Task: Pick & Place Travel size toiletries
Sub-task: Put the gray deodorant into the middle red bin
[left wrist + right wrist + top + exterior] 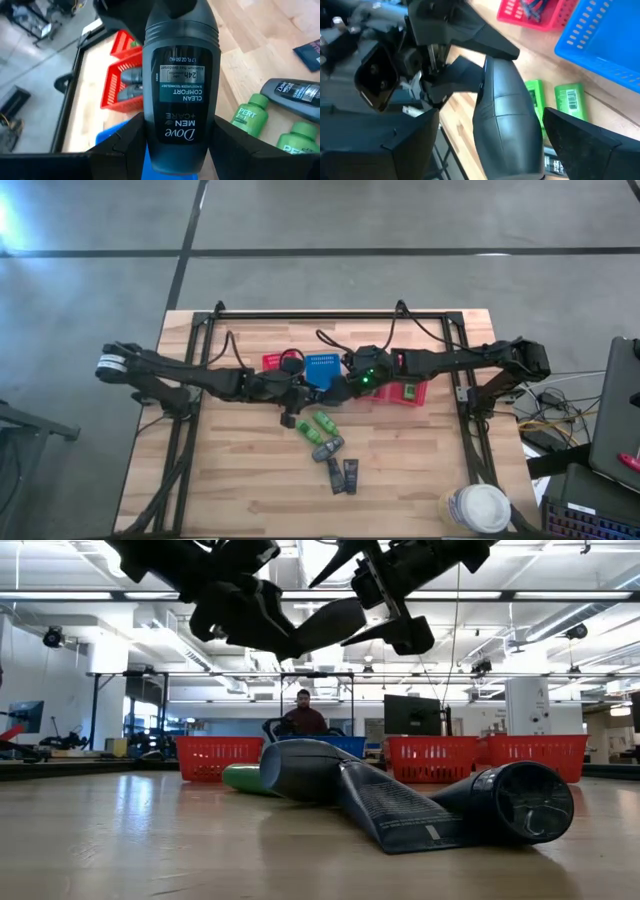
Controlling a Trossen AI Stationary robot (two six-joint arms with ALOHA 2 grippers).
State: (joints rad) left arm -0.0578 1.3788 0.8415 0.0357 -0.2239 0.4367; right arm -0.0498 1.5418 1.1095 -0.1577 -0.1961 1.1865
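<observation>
My left gripper is shut on a dark grey Dove bottle, held above the table in front of the blue basket. My right gripper is open. Its fingers stand on either side of the same bottle without touching it. Both grippers hang high in the low view, with the bottle between them. On the wood below lie green tubes, a grey tube and two dark flat packets. My left gripper pinches the bottle between its two fingers, one on each side wall, at the end by the Dove logo. The bottle sticks out forward along the fingers. It is lifted clear of the table and lies nearly level in the low view.
Red baskets flank the blue one; one holds grey items. A large dark tube lies close to the low camera. A white container stands at the near right corner. A person sits in the room beyond.
</observation>
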